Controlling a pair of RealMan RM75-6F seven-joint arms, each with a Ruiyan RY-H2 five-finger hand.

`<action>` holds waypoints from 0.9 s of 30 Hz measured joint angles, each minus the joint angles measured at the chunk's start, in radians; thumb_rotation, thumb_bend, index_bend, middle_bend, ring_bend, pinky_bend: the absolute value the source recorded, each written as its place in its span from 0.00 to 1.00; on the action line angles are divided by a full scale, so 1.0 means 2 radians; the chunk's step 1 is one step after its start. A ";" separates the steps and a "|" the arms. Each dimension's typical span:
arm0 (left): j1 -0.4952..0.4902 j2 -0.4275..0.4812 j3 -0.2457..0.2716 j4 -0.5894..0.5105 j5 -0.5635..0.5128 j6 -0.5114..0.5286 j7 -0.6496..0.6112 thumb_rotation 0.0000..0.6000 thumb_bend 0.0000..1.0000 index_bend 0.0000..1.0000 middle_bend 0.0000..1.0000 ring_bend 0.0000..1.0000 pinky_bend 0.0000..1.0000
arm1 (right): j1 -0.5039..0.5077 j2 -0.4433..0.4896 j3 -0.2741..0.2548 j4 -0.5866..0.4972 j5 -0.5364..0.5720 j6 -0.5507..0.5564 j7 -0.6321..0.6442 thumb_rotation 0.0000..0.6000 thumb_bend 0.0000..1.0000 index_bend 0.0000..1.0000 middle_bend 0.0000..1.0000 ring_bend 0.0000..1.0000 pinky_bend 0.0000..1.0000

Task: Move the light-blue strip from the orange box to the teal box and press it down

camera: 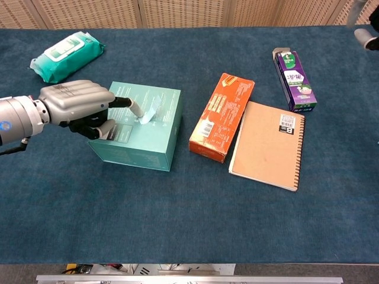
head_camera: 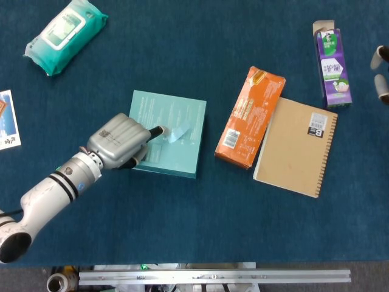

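The teal box (head_camera: 176,161) lies left of centre on the blue table, and the light-blue strip (head_camera: 178,132) rests on its top face. The strip's right end curls up off the lid (camera: 153,110). My left hand (head_camera: 118,143) is at the box's left side with most fingers curled in, and one outstretched fingertip (head_camera: 159,130) presses on the strip's left end. The orange box (head_camera: 250,117) lies to the right with no strip on it. Only the fingertips of my right hand (head_camera: 380,73) show at the far right edge, spread and holding nothing.
A brown spiral notebook (head_camera: 298,146) lies against the orange box's right side. A purple carton (head_camera: 333,67) is at the back right, a green wipes pack (head_camera: 64,33) at the back left, and a card (head_camera: 7,118) at the left edge.
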 measured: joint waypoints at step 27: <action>0.010 0.003 0.012 -0.014 0.018 0.008 0.006 1.00 0.77 0.19 0.99 1.00 1.00 | -0.004 0.000 0.000 0.001 -0.003 0.000 0.004 1.00 0.41 0.48 0.92 1.00 1.00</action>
